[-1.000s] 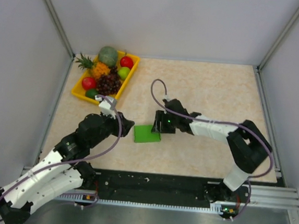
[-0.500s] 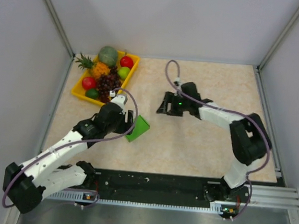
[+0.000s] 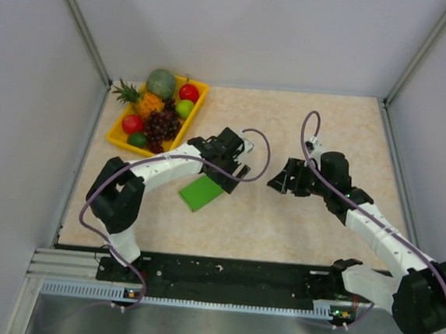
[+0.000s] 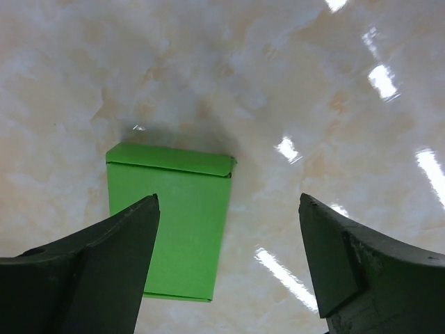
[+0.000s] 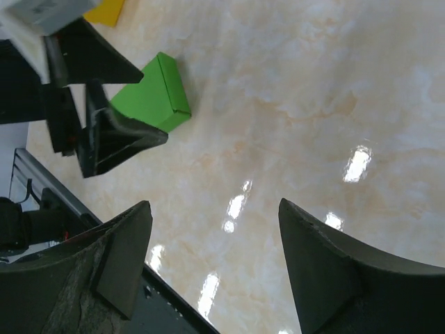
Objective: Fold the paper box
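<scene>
1. Since a second ago, the left arm has swung from near-left out to mid-surface. The right arm has pulled back rightward off the paper box (image 3: pixel 201 192). Both claws have spread wider.
2. The paper box is a compact green rectangle lying flat on the surface (image 3: pixel 328 129), with nothing gripping it.
3. The left claw (image 3: pixel 236 177) is spread wide and empty, hanging just over the box's far-right end.
4. The right claw (image 3: pixel 280 180) is also spread wide and empty, well apart to the right of the box.
5. The left wrist view shows a folded flap seam along one short edge of the box, and one finger hides a corner.
6. The right wrist view shows the box's side wall, with the left claw's dark fingers partly covering it.
7. The yellow fruit tray (image 3: pixel 116 136) sits far-left, well apart. The left forearm lies between it and the box.
</scene>
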`<state>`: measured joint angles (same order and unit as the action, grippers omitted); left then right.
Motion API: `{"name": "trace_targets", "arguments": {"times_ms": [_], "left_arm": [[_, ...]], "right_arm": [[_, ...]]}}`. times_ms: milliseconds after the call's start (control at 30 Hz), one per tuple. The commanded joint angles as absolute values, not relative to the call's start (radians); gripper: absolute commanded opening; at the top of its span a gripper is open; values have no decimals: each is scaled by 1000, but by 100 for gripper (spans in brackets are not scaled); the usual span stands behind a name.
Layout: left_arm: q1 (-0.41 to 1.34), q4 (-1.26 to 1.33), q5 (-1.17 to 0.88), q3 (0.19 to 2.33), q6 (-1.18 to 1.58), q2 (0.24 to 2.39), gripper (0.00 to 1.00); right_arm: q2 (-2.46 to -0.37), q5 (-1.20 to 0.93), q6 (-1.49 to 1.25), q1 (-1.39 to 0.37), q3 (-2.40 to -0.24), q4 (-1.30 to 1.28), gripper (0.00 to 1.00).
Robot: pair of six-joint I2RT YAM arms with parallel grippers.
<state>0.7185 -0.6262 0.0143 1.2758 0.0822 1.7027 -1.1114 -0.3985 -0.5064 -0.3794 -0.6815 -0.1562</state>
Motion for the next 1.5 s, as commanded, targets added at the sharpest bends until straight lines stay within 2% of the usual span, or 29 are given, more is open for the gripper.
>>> {"name": "trace_targets", "arguments": {"times_ms": [0,167,367,533,867,1133,1467], "left_arm": [[701,-724,81,1327,-55,1764,86],[701,-744,182,1367,-90,1842,84],[696,-778,247,1336,-48,1868,76],[677,-770,255,1275,24,1849,74],[528,-750,221,1126,112,1770,64],[408,-758,317,1061,170,1694,65],[270,-798,250,1066,186,1672,63]], "right_arm": [[-979,-408,-465,-382,-623,-156,74],[-957,-433,-469,-380,-588,-155,75],[-953,-456,-479,-380,-572,-121,75],[-957,-472,-488,-380,-571,-89,75],[-968,-492,-502,-382,-566,-57,75],[-983,-512,-508,-380,-569,-31,74],[-974,-512,-500,-382,-577,-31,74]]}}
